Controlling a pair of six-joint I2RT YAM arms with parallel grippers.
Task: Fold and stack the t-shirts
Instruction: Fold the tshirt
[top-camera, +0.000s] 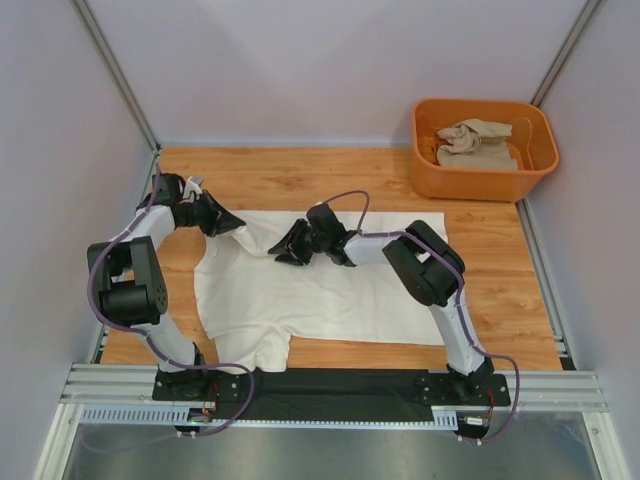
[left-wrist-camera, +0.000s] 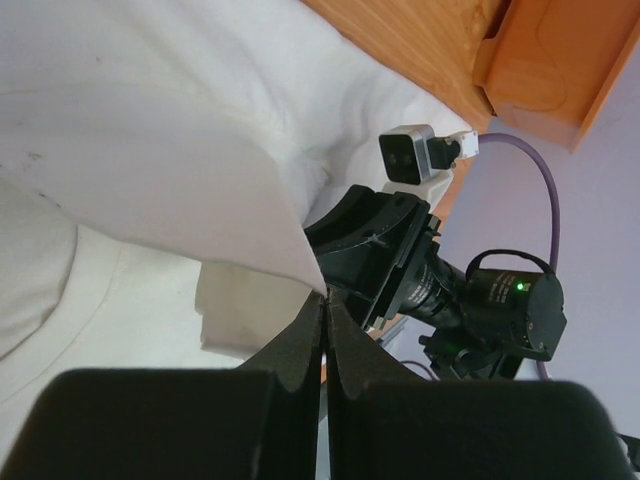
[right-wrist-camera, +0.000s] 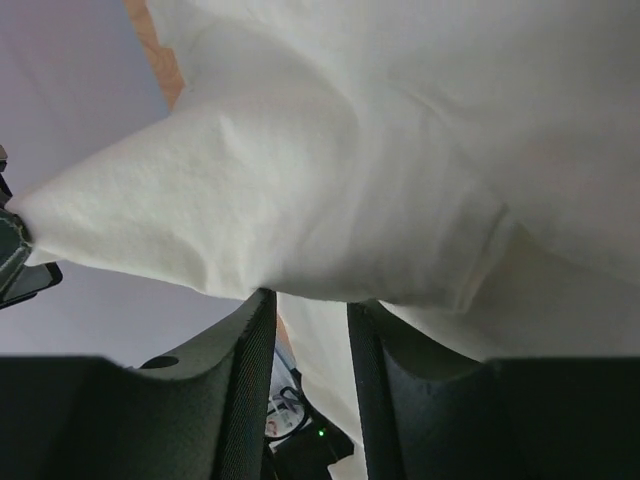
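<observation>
On the wooden tabletop, the cream-white soft fabric t-shirt lies lengthwise left to right, its far-left edge raised. The left gripper pinches that corner, jaws pressed together. The right gripper, just inboard, shows jaws slightly parted at the fabric; I cannot tell whether it has a hold.

From above and behind, we see the whole table. Our wrist views sit close behind the left claw and right claw (looking forward past them), sharing the cream-white t-shirt.
</observation>
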